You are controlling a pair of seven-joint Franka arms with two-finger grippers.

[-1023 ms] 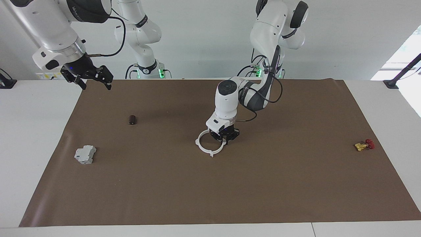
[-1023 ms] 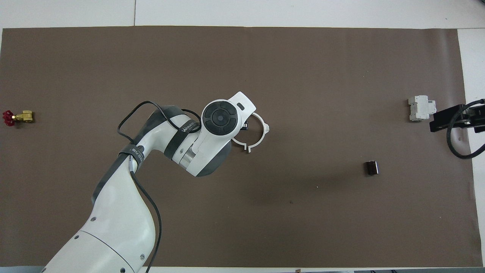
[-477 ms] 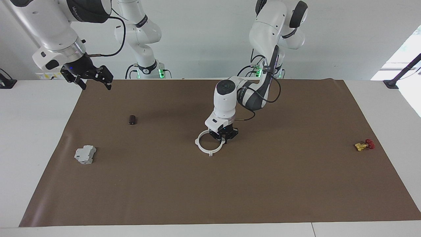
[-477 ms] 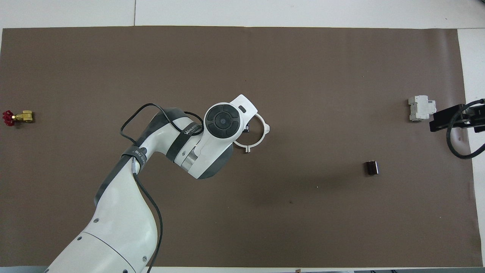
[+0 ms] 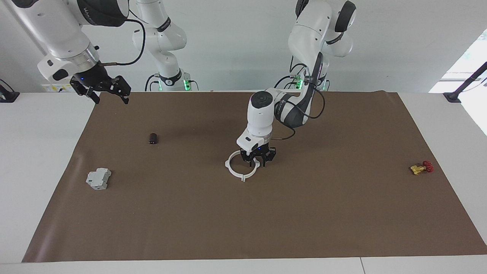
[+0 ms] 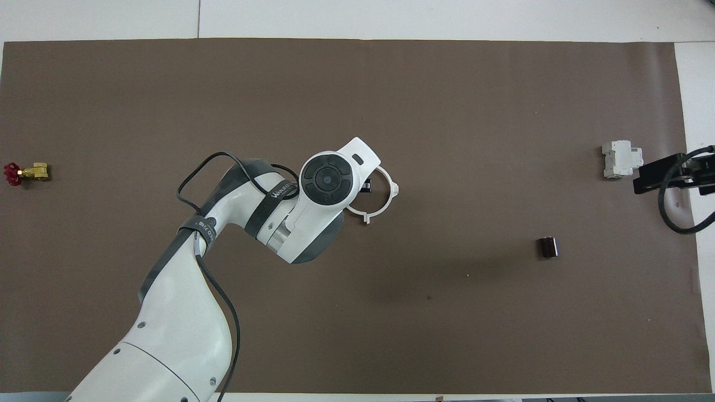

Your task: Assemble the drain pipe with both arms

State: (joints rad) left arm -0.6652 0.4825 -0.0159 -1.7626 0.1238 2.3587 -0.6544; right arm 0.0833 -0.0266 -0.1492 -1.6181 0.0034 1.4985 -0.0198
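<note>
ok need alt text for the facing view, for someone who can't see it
The left gripper reaches down at the rim of a white drain pipe ring lying mid-table on a brown mat. The right gripper hangs open over the mat's corner at its own end. A grey block, a dark cylinder and a yellow-and-red valve lie apart.

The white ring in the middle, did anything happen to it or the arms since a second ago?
The left tool opened partway to let go of the ring, which stayed in place, flat on the mat. The right tool waited, open, over the mat's corner. The grey block, dark cylinder and valve stayed put.
</note>
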